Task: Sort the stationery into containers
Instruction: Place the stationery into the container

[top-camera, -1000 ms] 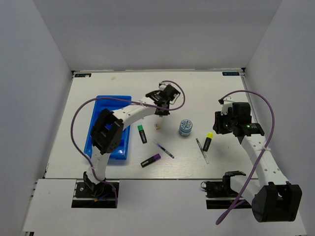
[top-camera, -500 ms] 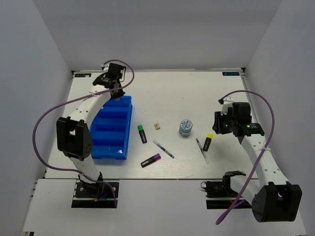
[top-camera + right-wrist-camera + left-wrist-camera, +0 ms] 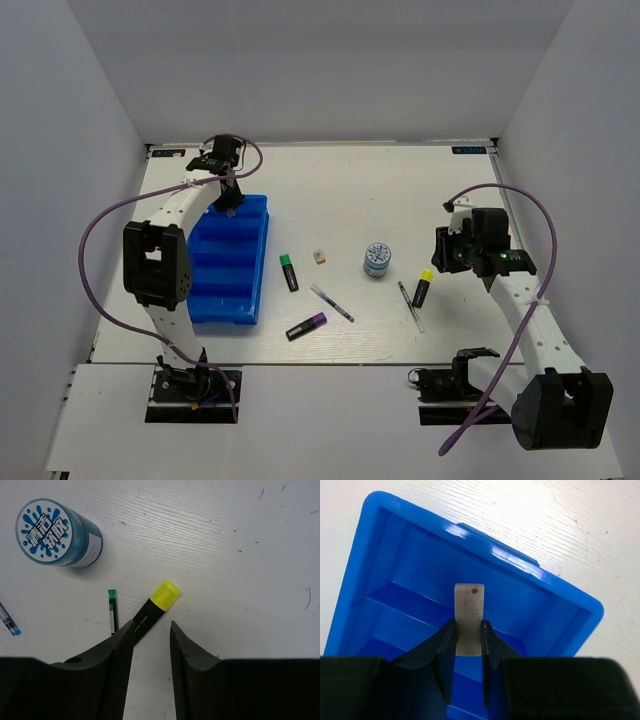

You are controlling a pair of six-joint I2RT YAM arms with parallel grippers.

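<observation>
White wood-grain table (image 3: 400,190); plain pale grey walls (image 3: 330,70) around

Stationery tally, single tray.
Highlighters 3: green-capped highlighter (image 3: 289,272), purple-capped highlighter (image 3: 306,326), yellow-capped highlighter (image 3: 423,288). Pens 2: middle pen (image 3: 332,303), right pen (image 3: 410,305). Erasers 2: table eraser (image 3: 320,257), held eraser (image 3: 468,620). Tin (image 3: 378,259) 1. Blue tray (image 3: 230,275) 1.

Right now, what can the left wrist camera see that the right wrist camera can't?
Only the left wrist view shows the blue tray and a pale eraser, pinched in the left tool over the tray. Only the right wrist view shows the yellow-capped highlighter, the round tin and a thin pen, with the right tool open over the highlighter. Both show the white table and their own black tool at the bottom.
</observation>
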